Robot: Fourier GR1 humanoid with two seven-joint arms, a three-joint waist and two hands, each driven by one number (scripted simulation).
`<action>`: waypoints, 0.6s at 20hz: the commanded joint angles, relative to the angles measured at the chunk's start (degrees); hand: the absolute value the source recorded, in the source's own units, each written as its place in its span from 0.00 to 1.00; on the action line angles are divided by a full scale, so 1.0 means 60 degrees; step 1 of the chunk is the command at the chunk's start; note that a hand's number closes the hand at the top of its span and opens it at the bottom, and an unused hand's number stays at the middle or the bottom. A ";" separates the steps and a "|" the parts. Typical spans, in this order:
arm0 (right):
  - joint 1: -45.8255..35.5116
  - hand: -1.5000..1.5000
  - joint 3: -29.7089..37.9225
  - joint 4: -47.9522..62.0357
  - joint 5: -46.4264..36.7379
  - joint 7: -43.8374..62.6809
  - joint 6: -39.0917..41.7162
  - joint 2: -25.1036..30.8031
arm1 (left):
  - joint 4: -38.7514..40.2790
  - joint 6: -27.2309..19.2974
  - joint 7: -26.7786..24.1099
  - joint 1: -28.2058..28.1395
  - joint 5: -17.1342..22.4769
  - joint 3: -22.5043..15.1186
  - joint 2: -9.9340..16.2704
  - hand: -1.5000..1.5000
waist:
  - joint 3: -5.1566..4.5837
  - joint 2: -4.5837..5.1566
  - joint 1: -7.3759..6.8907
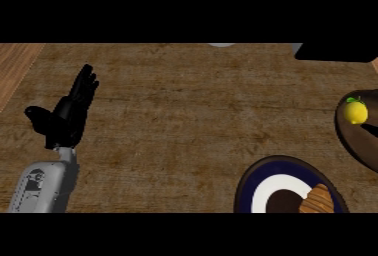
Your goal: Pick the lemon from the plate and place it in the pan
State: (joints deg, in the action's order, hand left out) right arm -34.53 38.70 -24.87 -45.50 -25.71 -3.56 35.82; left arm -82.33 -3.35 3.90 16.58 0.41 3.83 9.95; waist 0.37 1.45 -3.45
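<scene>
The left hand (pixel 65 116) stands at the left of the frame, at mid height, on a grey forearm (pixel 43 187) that comes up from the lower left. Its fingers are straight and point toward the top of the frame, the thumb is spread to the left, and it holds nothing. It looks to be at rest there. Of the right hand only a black fingertip shows, at the right edge of the frame.

From that hand the brown counter (pixel 184 115) runs across to the right. At the lower right lies a round plate (pixel 251 187) with a dark blue rim and a white ring; a tan piece of food, perhaps a pastry (pixel 319 199), sits on its right part. No lemon is on this plate.

The lemon (pixel 356 112) lies at the right edge of the frame, above the plate, inside a dark brown rounded vessel (pixel 353 145) cut off by the frame, which is probably the pan. Its long axis runs roughly up and down the frame, with a small green bit at its upper end.

So the lemon lies well apart from the left hand, across the whole counter to the right. The right arm's side is the nearer one. Judging by this, the placing looks already done.
</scene>
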 commanded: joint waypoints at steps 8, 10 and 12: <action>-0.0474 0.00 0.0901 0.1726 0.1018 -0.1947 0.0714 0.0429 | -0.0020 0.0182 0.0135 0.0149 0.0214 0.0228 0.0176 0.50 | 0.0010 -0.0030 0.0104; -0.0234 0.00 0.1472 0.1687 0.1659 -0.2688 0.0667 0.0238 | -0.0029 -0.0014 -0.0012 -0.0133 0.0029 0.0183 0.0090 0.50 | 0.0006 -0.0079 0.0228; -0.0096 0.00 0.1968 0.1795 0.2165 -0.2960 0.1290 0.0853 | -0.0261 0.0036 0.0255 -0.0206 0.0162 0.0229 0.0125 0.50 | 0.0012 -0.0104 0.0251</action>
State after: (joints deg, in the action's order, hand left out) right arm -35.80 45.97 -15.07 -37.36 -39.17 1.44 38.51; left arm -82.37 -3.05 3.87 15.79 1.00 4.86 10.37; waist 0.43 1.17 -2.49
